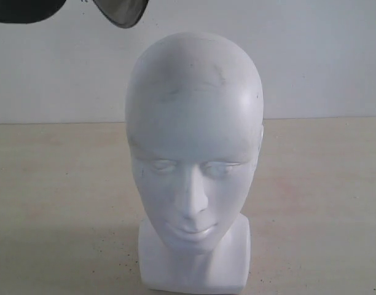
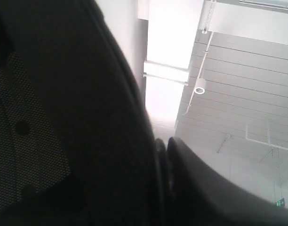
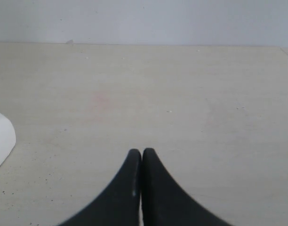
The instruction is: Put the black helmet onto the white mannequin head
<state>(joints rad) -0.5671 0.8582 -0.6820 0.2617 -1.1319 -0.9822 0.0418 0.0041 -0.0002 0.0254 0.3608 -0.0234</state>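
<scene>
Beige table, white mannequin head; black helmet cropped above (left tool: grip unclear); right tool clenched.

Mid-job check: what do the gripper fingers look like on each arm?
The right gripper has two smooth black fingers, broad at the base, curving in to narrow rounded tips; no cables or markings show. The left wrist view shows only dark shapes, so its fingers cannot be made out.

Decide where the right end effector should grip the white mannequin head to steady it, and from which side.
Probably the blocky neck base, from the right end effector's own side: its flat walls suit a pinch, whereas the white mannequin head's smooth round crown would slip and must stay free.
</scene>
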